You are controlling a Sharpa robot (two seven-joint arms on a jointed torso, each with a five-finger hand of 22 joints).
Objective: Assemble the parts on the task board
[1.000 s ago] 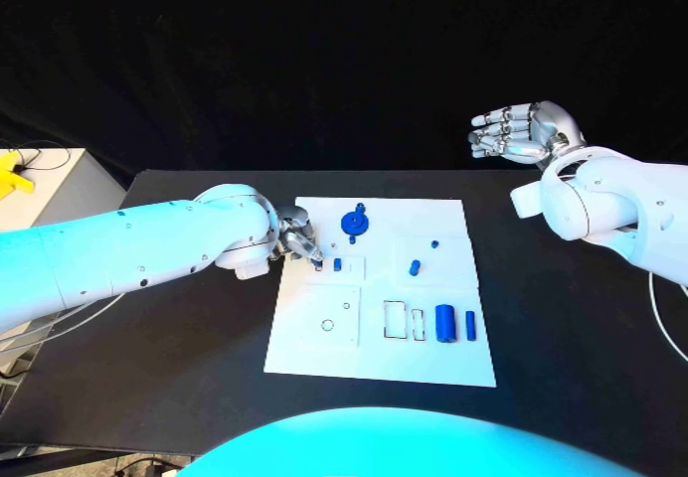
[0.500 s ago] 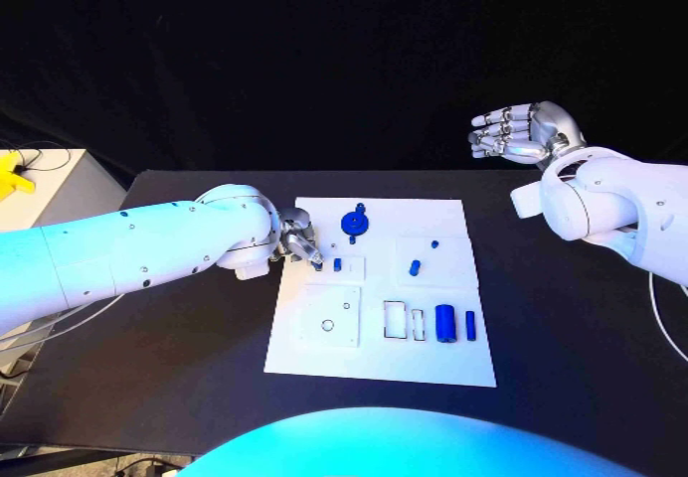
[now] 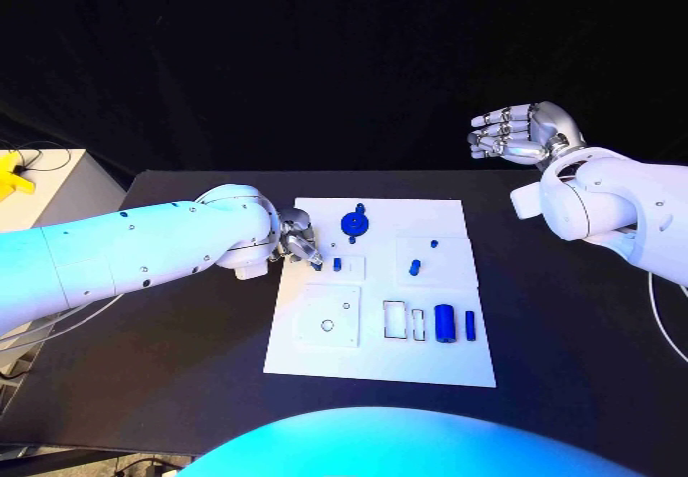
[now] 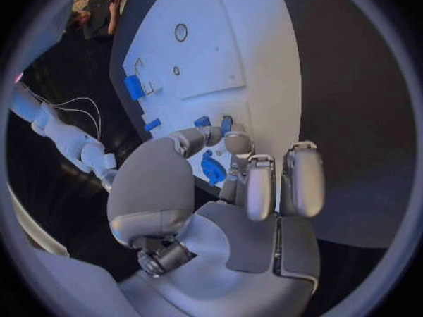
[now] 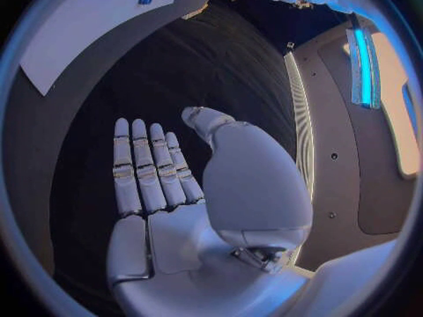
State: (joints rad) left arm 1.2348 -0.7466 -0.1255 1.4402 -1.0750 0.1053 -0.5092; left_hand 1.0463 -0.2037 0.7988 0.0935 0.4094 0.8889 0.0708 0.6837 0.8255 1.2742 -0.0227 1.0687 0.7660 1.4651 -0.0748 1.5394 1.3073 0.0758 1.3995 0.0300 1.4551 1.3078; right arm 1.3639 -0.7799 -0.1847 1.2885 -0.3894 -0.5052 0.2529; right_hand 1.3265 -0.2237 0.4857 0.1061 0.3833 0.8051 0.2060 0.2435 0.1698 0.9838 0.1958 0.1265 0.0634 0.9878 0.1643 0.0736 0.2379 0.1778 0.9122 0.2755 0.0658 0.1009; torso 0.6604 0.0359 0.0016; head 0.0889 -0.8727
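Note:
The white task board [image 3: 385, 343] lies mid-table. My left hand [image 3: 297, 241] is at its left edge, fingers curled, tips down beside a small blue peg [image 3: 337, 264] on a little square plate. In the left wrist view a small blue part [image 4: 211, 169] sits pinched between the thumb and fingers [image 4: 249, 183], and two blue bits [image 4: 226, 123] show just past the tips. A blue knob piece [image 3: 354, 221] lies near the board's far edge. My right hand [image 3: 519, 134] is raised beyond the table's far right corner, fingers spread and holding nothing [image 5: 154, 183].
Another short blue piece [image 3: 415, 266] lies right of the peg. A blue cylinder [image 3: 446, 322] and a thin blue bar [image 3: 469, 325] lie beside two rectangular slots [image 3: 395, 318]. A square plate with a round hole [image 3: 327, 324] sits front left. A yellow object [image 3: 12, 174] sits off-table, far left.

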